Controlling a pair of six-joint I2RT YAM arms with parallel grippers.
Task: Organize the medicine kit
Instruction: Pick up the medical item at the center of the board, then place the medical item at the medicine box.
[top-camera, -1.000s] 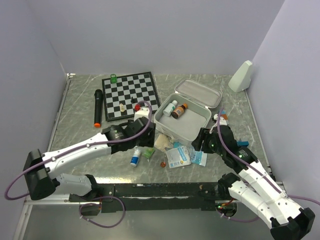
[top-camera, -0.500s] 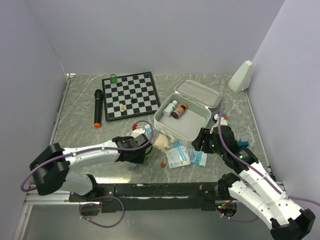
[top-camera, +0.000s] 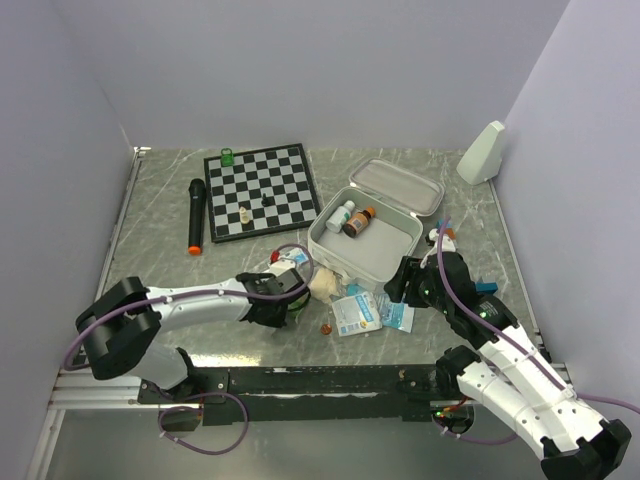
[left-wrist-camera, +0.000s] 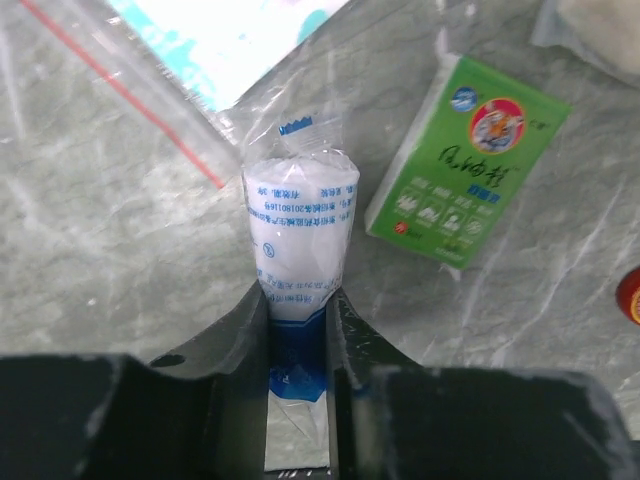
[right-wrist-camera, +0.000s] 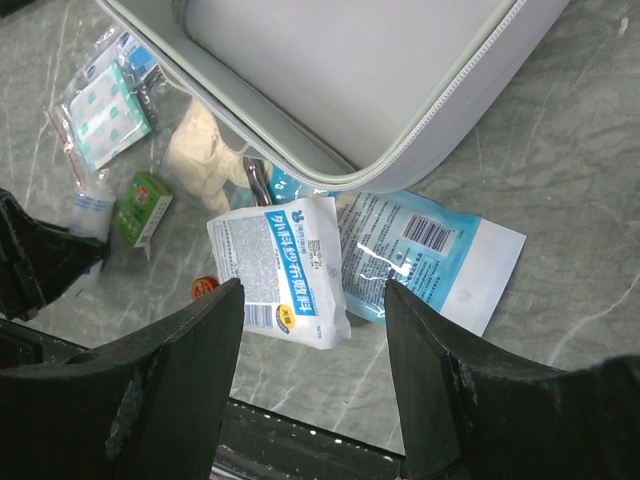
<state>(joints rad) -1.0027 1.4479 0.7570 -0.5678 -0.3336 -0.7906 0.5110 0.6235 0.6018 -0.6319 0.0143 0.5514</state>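
On the marbled table, the left gripper pinches a small white bottle while the right gripper hangs spread over a sachet beside the medicine kit.

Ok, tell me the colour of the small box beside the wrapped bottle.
The box is green, clearest in the left wrist view.

The left arm and the right arm are made of white shells with black joints and black bases. A thin purple cable runs along each arm in loose loops. The fingers are black and matte
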